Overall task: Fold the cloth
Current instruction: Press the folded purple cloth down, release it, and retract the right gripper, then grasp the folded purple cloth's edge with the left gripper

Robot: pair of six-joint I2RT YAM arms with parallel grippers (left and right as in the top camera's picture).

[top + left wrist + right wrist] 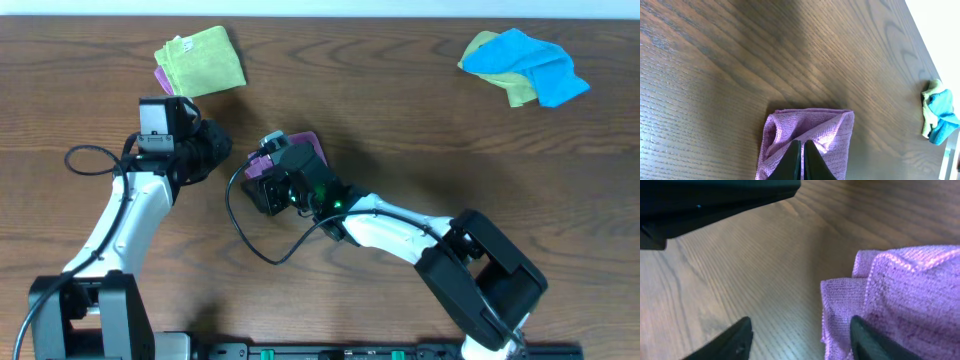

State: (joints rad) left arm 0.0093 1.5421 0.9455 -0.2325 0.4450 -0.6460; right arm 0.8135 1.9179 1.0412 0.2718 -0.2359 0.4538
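Note:
The lilac cloth [306, 145] lies folded at the table's middle, partly hidden under my right gripper [264, 166]. In the left wrist view the cloth [832, 135] is a folded rectangle with a loose flap on top. My left gripper [802, 144] is shut, and its tips are over the cloth's near part; I see nothing between them. In the overhead view the left gripper [220, 150] is just left of the cloth. In the right wrist view my right gripper [801, 321] is open, straddling the edge of the cloth [905, 295], with one finger over the cloth and one over bare wood.
A lime-green folded cloth [201, 60] lies at the back left with a bit of purple showing under it. A bright blue cloth [528, 62] lies crumpled on a green one at the back right, and also shows in the left wrist view [940, 117]. The table is brown wood [400, 110].

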